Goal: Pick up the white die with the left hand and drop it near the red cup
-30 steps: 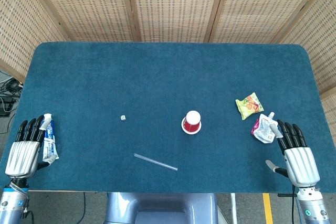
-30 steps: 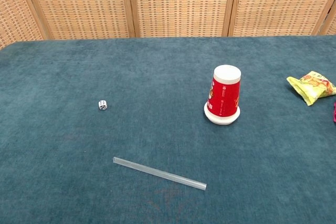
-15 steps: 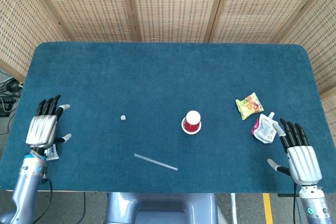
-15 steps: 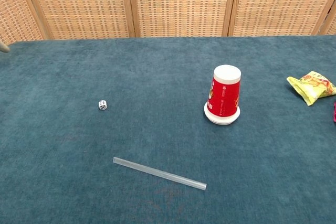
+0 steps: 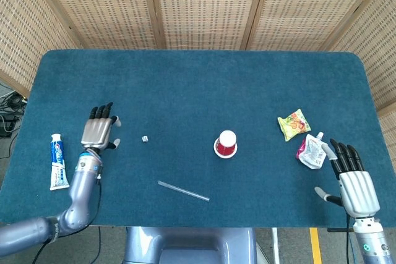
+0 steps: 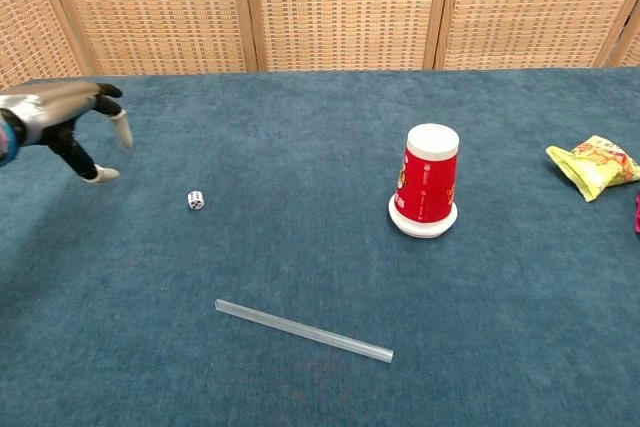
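Observation:
The small white die (image 5: 145,138) (image 6: 195,200) lies on the blue table, left of centre. To its right the red cup (image 5: 226,144) (image 6: 427,187) stands upside down on its white rim. My left hand (image 5: 99,129) (image 6: 66,119) hovers just left of the die with its fingers spread and nothing in it. At the table's near right edge my right hand (image 5: 352,177) rests flat and open, holding nothing; the chest view does not show it.
A clear plastic straw (image 5: 183,191) (image 6: 303,330) lies in front of the die and cup. A toothpaste tube (image 5: 57,161) lies at the left edge. A yellow snack bag (image 5: 294,123) (image 6: 594,166) and a pink-white pouch (image 5: 310,151) lie on the right.
My left hand has swung from the near left edge to the right and forward, off the toothpaste tube and close to the die. The right hand has stayed put.

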Action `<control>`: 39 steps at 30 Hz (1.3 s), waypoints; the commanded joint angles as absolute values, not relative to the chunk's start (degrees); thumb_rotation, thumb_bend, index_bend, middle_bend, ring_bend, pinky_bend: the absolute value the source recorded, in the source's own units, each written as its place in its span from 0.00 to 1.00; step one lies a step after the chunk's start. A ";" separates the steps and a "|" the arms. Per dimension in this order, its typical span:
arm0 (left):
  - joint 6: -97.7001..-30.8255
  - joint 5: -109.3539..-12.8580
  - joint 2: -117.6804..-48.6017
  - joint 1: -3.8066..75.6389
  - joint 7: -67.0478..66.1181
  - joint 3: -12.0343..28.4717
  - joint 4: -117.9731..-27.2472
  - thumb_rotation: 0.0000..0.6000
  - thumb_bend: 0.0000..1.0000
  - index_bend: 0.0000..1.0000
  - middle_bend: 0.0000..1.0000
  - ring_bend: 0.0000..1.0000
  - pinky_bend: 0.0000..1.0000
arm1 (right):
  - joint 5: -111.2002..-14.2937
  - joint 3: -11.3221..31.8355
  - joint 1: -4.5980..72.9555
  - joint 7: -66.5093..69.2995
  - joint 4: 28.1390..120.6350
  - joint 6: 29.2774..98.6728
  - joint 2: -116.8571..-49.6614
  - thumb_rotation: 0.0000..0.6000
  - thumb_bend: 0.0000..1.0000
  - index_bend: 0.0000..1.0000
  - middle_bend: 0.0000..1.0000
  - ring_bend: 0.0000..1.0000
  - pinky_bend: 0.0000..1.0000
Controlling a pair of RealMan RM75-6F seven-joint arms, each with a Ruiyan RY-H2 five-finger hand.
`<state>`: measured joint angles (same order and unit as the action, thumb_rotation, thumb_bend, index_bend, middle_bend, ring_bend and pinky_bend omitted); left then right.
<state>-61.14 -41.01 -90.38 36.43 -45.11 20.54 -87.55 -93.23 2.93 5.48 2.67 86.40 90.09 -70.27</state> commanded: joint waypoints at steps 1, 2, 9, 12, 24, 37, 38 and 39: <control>-60.79 -37.63 -93.23 39.59 -47.94 21.14 -84.84 1.00 0.30 0.43 0.00 0.00 0.00 | -92.76 3.19 5.48 3.56 86.14 90.05 -70.09 1.00 0.09 0.04 0.00 0.00 0.00; -60.81 -36.83 -93.78 40.25 -48.52 21.17 -84.31 1.00 0.30 0.43 0.00 0.00 0.00 | -92.72 3.24 5.49 3.79 86.06 90.09 -70.08 1.00 0.09 0.04 0.00 0.00 0.00; -61.17 -32.26 -96.85 44.03 -52.12 20.70 -81.54 1.00 0.30 0.44 0.00 0.00 0.00 | -92.39 3.44 5.52 5.02 85.64 90.07 -69.99 1.00 0.09 0.04 0.00 0.00 0.00; -61.71 -30.33 -97.78 45.19 -53.46 20.30 -81.08 1.00 0.30 0.44 0.00 0.00 0.00 | -92.38 3.43 5.53 5.31 85.53 90.08 -69.97 1.00 0.09 0.04 0.00 0.00 0.00; -65.06 -26.32 -100.05 48.25 -55.97 18.87 -81.00 1.00 0.30 0.46 0.00 0.00 0.00 | -92.73 3.41 5.33 6.43 85.70 90.81 -69.62 1.00 0.09 0.04 0.00 0.00 0.00; -65.18 -24.81 -102.43 51.09 -57.59 17.87 -78.21 1.00 0.30 0.47 0.00 0.00 0.00 | -93.12 3.37 5.22 7.54 85.78 91.35 -69.26 1.00 0.09 0.04 0.00 0.00 0.00; -65.11 -24.67 -102.58 51.25 -57.62 17.88 -78.05 1.00 0.30 0.47 0.00 0.00 0.00 | -93.09 3.38 5.20 7.64 85.78 91.36 -69.25 1.00 0.09 0.04 0.00 0.00 0.00; -65.01 -24.53 -102.81 51.52 -57.70 17.90 -77.78 1.00 0.30 0.47 0.00 0.00 0.00 | -93.07 3.40 5.19 7.78 85.76 91.40 -69.23 1.00 0.09 0.04 0.00 0.00 0.00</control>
